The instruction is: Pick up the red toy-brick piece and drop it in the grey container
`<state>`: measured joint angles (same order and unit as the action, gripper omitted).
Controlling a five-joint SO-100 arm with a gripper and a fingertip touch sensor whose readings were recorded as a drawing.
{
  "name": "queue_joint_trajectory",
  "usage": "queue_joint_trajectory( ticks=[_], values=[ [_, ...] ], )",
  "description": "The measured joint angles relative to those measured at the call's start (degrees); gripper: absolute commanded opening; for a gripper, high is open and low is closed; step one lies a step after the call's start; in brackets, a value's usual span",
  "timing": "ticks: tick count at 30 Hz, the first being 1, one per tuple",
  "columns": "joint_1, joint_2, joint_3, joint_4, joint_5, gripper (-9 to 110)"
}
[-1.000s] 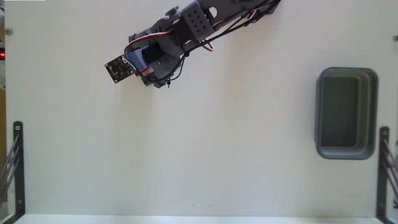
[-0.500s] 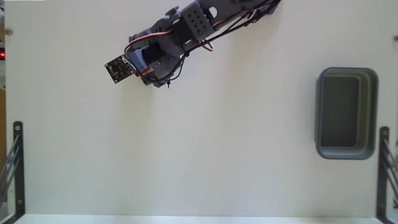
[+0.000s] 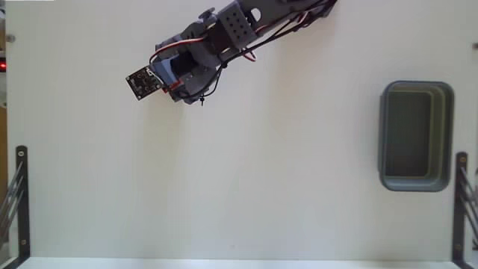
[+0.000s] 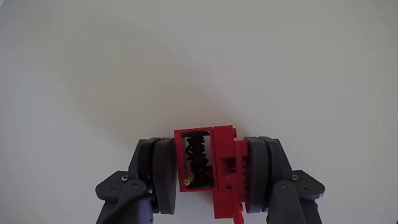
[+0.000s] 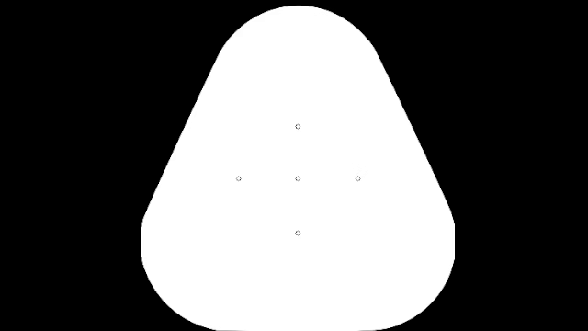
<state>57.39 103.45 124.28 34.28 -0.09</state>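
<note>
In the wrist view the red toy-brick piece [image 4: 214, 168] sits clamped between my two dark fingers [image 4: 165, 174], its dark underside showing, with bare white table beyond it. My gripper [image 4: 210, 171] is shut on it. In the fixed view my arm reaches in from the top and the gripper [image 3: 179, 78] is at the upper left; the brick is hidden under the arm there. The grey container [image 3: 415, 136] stands far off at the right side of the table, a dark grey bin with nothing visible inside.
Black metal brackets stand at the left edge [image 3: 19, 194] and right edge [image 3: 463, 202] of the white table. A small camera board [image 3: 143, 82] sticks out from the wrist.
</note>
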Motion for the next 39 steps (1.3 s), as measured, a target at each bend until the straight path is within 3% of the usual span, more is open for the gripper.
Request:
queue_joint_trajectory(
  ticks=[39],
  values=[
    [0.0, 0.0, 0.0, 0.0, -0.18, 54]
  ],
)
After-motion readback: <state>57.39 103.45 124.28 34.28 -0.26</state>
